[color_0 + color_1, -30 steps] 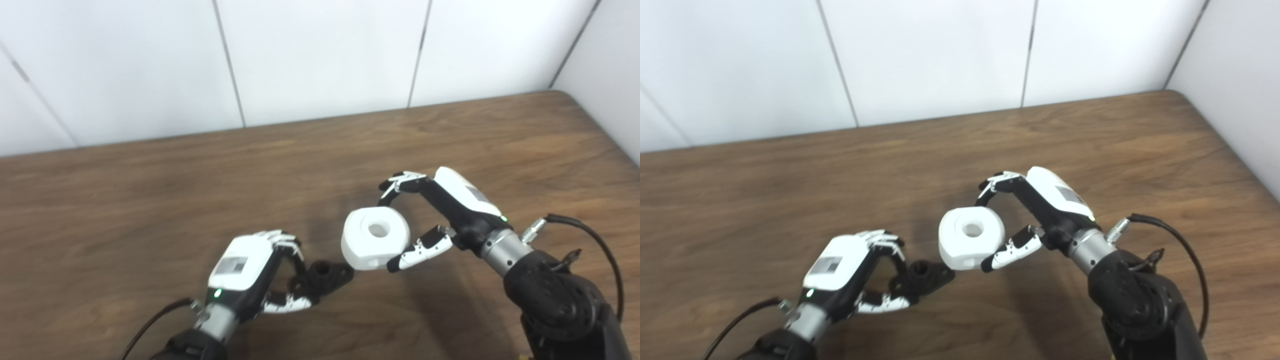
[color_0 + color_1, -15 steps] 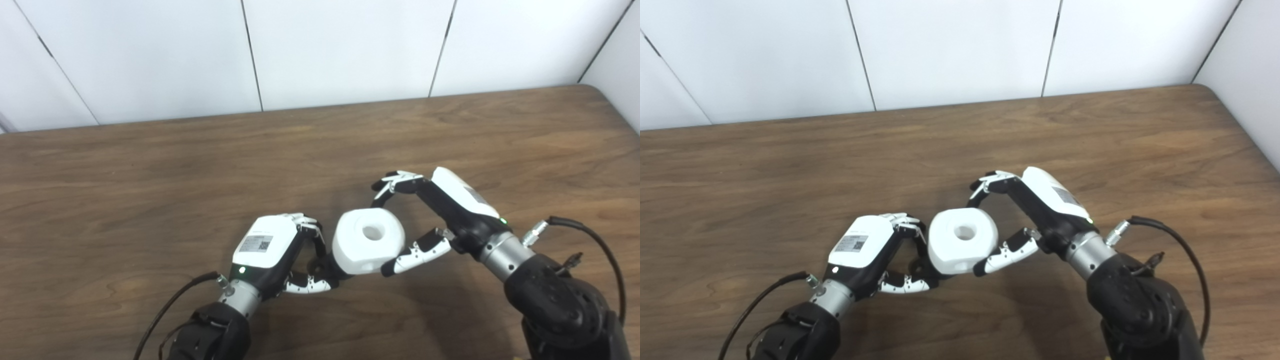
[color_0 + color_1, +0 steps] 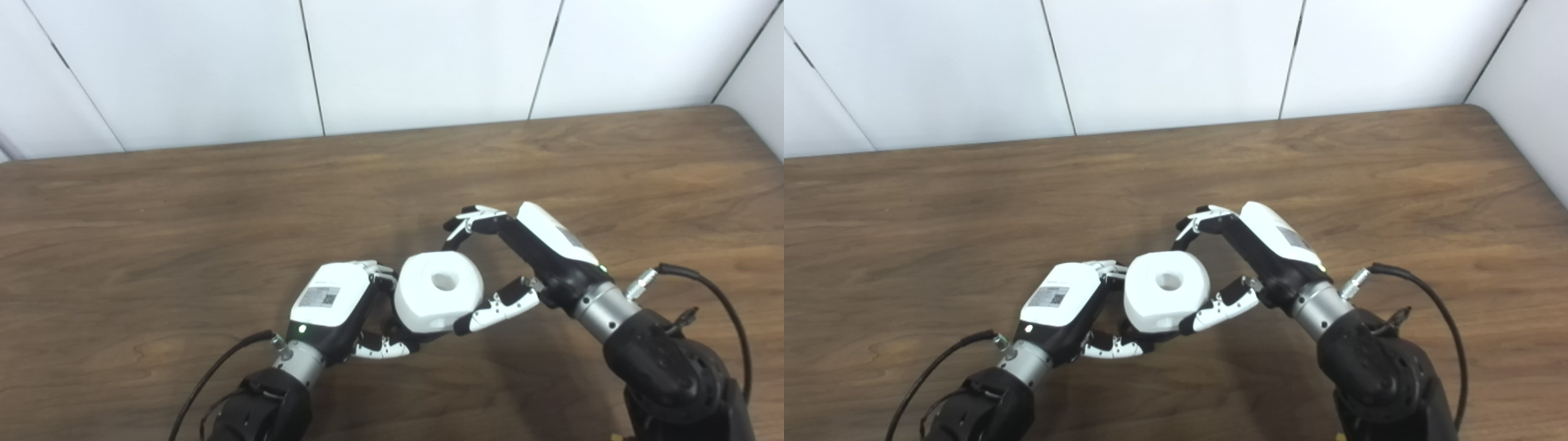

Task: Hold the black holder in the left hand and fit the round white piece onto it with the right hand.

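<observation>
Contact is now almost made: your right hand [image 3: 490, 269] has carried the white piece [image 3: 438, 291] leftward since a second ago, when a clear gap lay between it and the holder [image 3: 409, 334]. The piece sits directly over the holder and hides nearly all of it; only a dark sliver shows under its lower edge (I cannot tell if the boss has entered the bore). The camera also shifted in that second, so do not read all of the change as arm motion.

Your right hand is closed on the piece, fingers curled over the far side and thumb pressing the near side. Your left hand [image 3: 334, 303] is closed around the holder, well clear of the surface [image 3: 184, 233], its fingers touching or nearly touching the side of the piece.

For the task this means approach is finished and seating begins. My judgement: you need a small push down along the bore axis. The risk is that the piece is tilted and jams, or that it presses on the left fingers in place of the holder.
</observation>
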Available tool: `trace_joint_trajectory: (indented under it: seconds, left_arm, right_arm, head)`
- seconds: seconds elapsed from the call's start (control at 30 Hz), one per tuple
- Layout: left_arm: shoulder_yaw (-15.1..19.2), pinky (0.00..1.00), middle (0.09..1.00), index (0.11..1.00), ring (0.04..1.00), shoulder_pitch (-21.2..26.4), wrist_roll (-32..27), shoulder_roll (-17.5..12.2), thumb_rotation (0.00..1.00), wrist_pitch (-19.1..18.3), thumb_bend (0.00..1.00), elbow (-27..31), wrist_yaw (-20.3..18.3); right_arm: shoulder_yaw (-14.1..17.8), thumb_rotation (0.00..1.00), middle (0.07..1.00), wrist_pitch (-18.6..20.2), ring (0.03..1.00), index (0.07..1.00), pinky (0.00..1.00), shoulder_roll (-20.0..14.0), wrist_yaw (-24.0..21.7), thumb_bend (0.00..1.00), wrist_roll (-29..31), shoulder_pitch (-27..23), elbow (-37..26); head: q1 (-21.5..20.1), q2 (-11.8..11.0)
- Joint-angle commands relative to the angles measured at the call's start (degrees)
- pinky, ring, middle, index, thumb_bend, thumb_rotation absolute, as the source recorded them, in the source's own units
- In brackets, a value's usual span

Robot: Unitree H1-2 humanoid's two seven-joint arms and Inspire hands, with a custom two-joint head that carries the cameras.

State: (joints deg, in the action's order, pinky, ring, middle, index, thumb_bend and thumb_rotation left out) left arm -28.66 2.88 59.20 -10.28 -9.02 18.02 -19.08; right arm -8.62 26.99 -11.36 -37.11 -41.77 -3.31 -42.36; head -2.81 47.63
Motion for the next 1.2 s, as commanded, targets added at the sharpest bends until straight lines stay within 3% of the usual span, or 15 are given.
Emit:
trace_joint_trajectory:
  seconds: [0.0,0.53,1.17]
  left_arm:
    - [-1.62,0.84,0.775,0.487,0.854,-0.24,0.74,0.08,0.05,-0.08,0.52,-0.48,-3.52]
    - [-1.91,0.84,0.771,0.487,0.849,-0.29,1.71,0.74,0.05,-0.27,0.52,0.08,-3.70]
    - [-2.09,0.84,0.771,0.487,0.846,-0.22,2.08,1.23,0.05,-0.83,0.52,0.64,-4.32]
  right_arm:
    - [-0.14,0.14,0.798,-0.69,0.899,0.482,0.83,0.15,1.77,0.52,-0.57,-1.68,-0.54]
    - [-3.41,0.14,0.788,-6.42,0.902,0.482,0.83,-1.41,6.84,0.52,-1.23,1.09,2.62]
    - [-5.65,0.14,0.788,-6.87,0.906,0.481,0.81,-2.03,7.62,0.52,-1.59,1.84,3.38]
  head:
    - [-0.06,0.06]
    - [-0.16,0.66]
    - [0.05,0.88]
